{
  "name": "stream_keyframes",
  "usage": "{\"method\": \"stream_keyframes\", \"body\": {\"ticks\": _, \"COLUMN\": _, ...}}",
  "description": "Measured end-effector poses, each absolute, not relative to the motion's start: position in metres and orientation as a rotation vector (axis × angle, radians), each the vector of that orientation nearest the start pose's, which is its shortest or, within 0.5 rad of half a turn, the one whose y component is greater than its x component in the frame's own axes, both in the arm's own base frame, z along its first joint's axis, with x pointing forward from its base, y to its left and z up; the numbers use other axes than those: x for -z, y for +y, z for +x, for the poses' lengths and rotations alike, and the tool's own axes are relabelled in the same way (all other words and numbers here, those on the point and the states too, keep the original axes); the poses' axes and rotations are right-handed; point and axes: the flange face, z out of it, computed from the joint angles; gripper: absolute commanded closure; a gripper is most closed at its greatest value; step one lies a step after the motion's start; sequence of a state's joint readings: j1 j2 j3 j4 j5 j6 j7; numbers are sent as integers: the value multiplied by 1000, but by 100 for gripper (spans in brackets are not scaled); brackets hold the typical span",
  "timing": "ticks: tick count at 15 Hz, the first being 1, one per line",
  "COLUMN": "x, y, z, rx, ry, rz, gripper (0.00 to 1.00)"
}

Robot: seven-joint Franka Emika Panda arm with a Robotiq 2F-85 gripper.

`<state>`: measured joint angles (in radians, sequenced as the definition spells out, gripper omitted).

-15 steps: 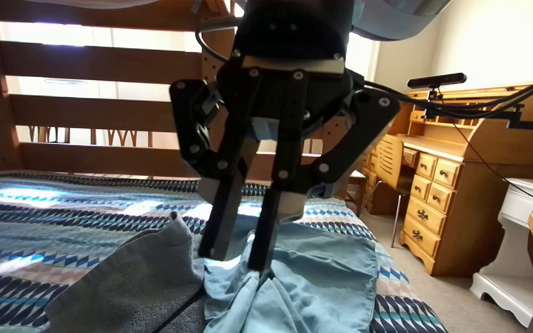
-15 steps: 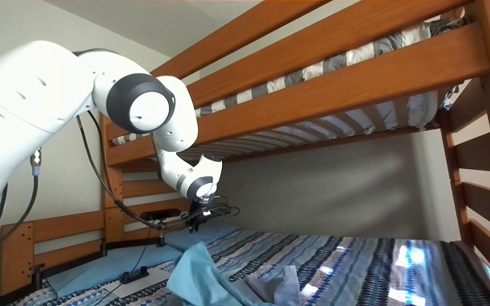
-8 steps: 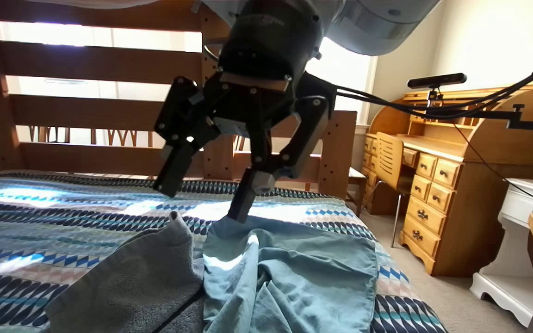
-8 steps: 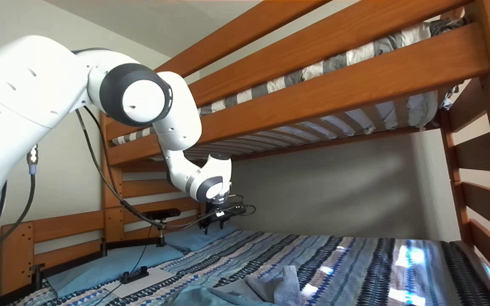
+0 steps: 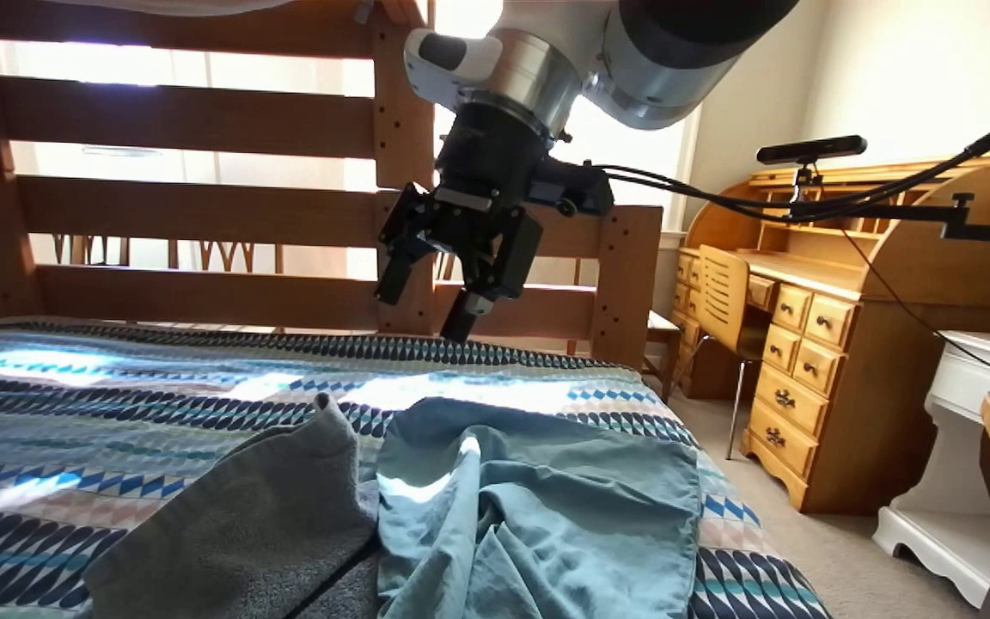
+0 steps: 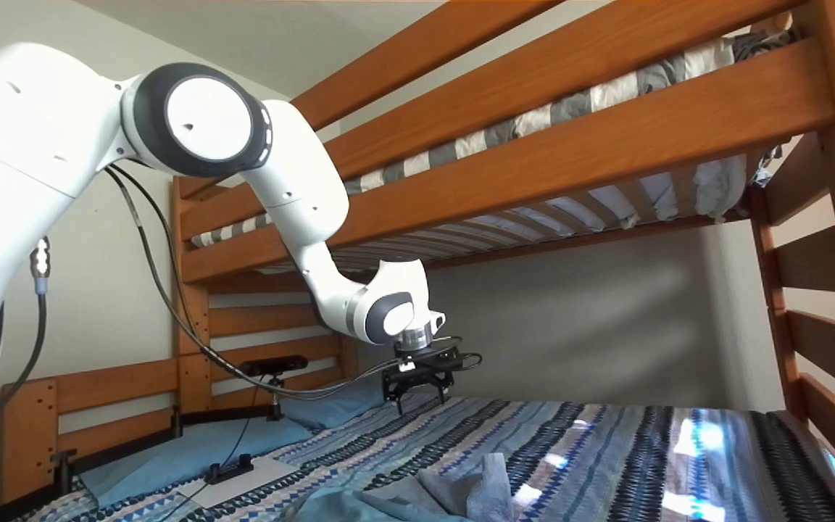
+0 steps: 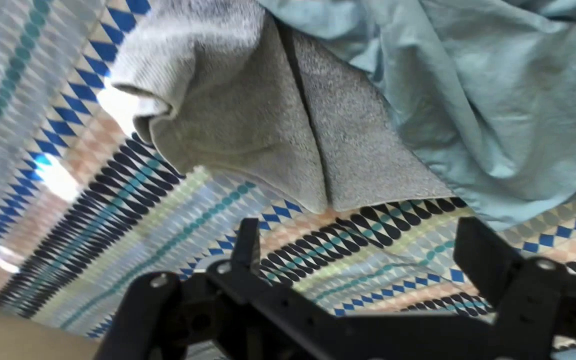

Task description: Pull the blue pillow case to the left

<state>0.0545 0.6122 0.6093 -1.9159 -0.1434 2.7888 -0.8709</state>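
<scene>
Above the bed [image 5: 160, 430] hangs the tool [image 5: 422, 319], jaws spread wide, clear of the blue case [image 5: 589, 507]! And the case itself? Rumpled on the bed, its edge draped over the grey cloth [image 7: 248, 115] in the wrist view, the cloth's corner poking up.

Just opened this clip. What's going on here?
A robot arm is working over a bed with a patterned bedspread. Its end effector is open, holding nothing, above the bed. The blue pillow case lies rumpled, partly over a grey cloth. The task is pulling the pillow case left; whether that is finished, this moment alone doesn't settle.
</scene>
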Motion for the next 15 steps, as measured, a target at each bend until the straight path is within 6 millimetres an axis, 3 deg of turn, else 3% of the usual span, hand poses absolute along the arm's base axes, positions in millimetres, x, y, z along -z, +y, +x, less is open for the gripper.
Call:
{"method": "stream_keyframes", "body": {"ticks": 9, "x": -257, "y": 339, "z": 574, "rx": 343, "ry": -1514, "rz": -2559, "gripper": 0}}
{"method": "stream_keyframes", "body": {"ticks": 15, "x": -237, "y": 304, "z": 599, "rx": 296, "ry": -1153, "rz": -2731, "gripper": 0}}
